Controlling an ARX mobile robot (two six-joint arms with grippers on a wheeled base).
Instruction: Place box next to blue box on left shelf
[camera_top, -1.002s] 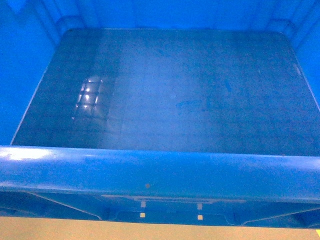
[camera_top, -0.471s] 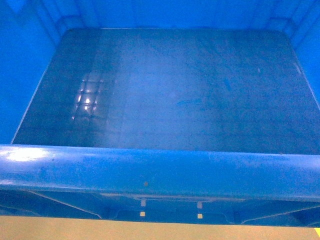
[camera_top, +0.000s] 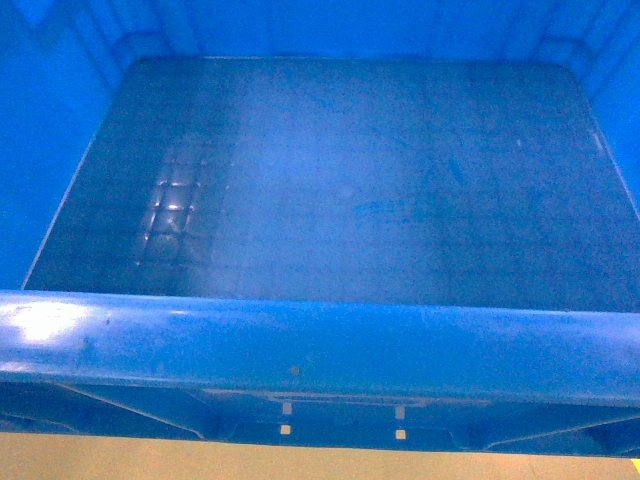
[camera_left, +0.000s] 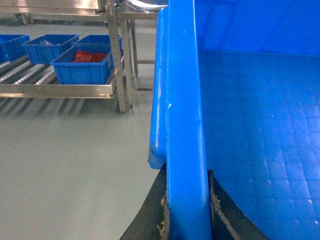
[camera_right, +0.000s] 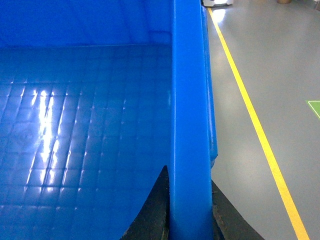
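While both claws pinch box (camera_top: 330, 200) rims, open floor (camera_left: 65, 160) leftward

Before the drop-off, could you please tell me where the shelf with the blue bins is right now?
The shelf appears only in the left wrist view, upper left, across grey floor from the carried box; its rollers hold small blue bins.

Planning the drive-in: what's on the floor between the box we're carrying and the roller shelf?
Bare grey floor lies between the box and the shelf, in the left wrist view.
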